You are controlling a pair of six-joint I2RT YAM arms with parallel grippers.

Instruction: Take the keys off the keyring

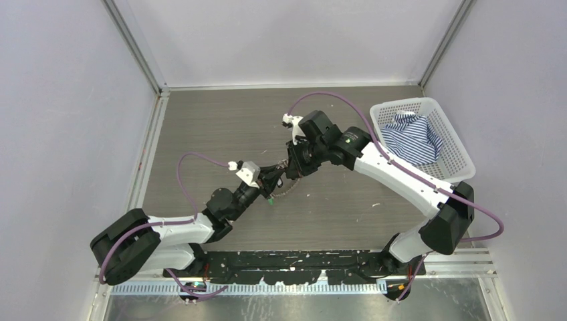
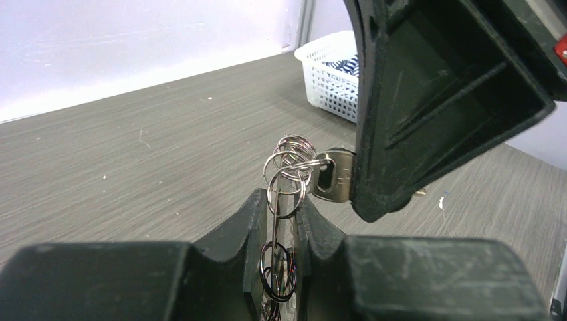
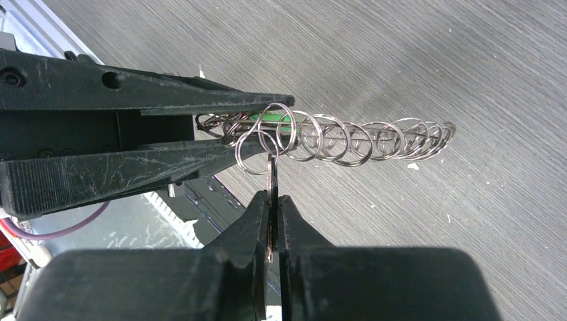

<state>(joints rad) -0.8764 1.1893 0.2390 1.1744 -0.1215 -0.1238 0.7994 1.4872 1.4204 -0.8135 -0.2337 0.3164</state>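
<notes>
At mid-table, the left gripper [image 2: 279, 200] pinches the keyring [image 3: 348, 137] between narrowly parted jaws while the right gripper [image 3: 272, 200] clamps tight on a silver key [image 2: 334, 175] linked to it.

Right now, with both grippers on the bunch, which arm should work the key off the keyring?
Right. The right gripper is shut on a silver key, edge-on between its fingers, while the left gripper pins the keyring. Likely the right pulls and the left just anchors.
</notes>
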